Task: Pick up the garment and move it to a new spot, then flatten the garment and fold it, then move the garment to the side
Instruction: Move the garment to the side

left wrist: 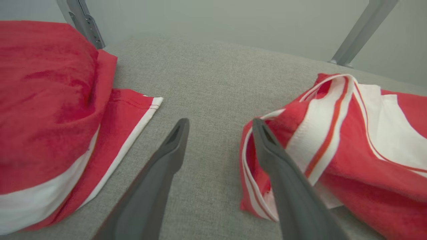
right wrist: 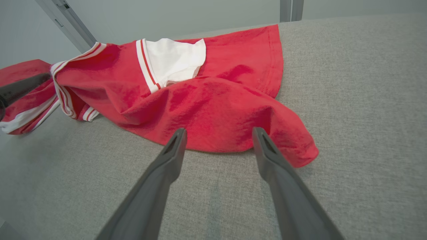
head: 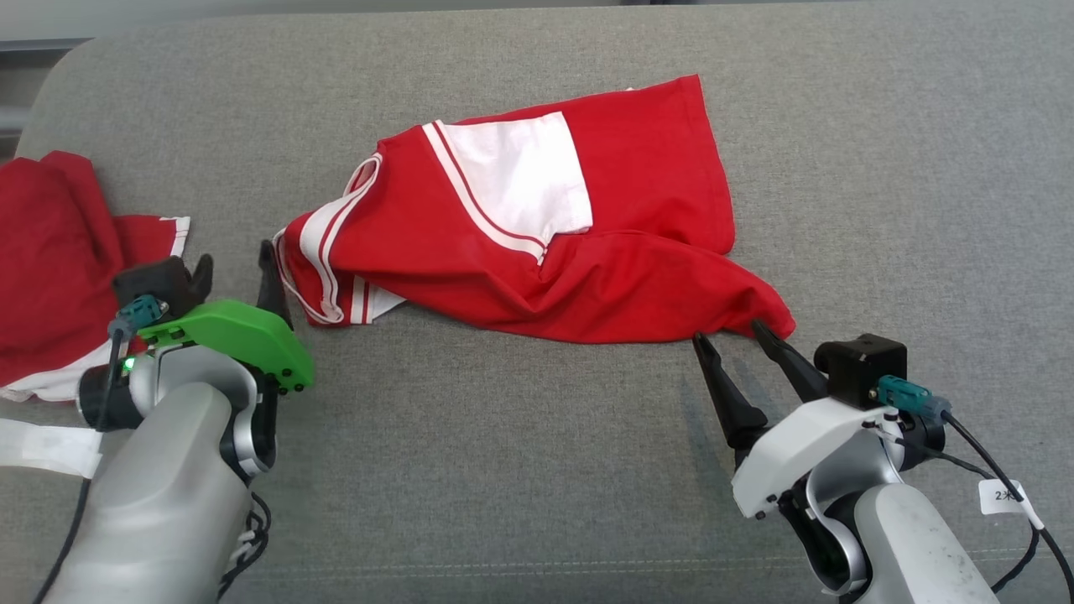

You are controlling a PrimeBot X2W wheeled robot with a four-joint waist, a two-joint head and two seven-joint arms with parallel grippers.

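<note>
A crumpled red garment [head: 587,252] with white stripes and a white patch lies across the middle of the grey cushion [head: 537,470]. My left gripper [head: 235,262] stands open at its striped left end. In the left wrist view, one finger [left wrist: 267,146] rests against the garment's striped edge [left wrist: 320,126], while the other finger is over bare cushion. My right gripper [head: 728,332] is open at the garment's lower right corner, with its fingertips just short of the red hem [right wrist: 233,133]. Nothing is held between either pair of fingers.
A second red garment with white trim [head: 50,252] is heaped at the cushion's left edge, close beside my left arm [left wrist: 43,100]. A white tag is fixed to my left arm's cable. Metal frame posts [left wrist: 83,23] stand behind the cushion. Bare cushion stretches along the front and right.
</note>
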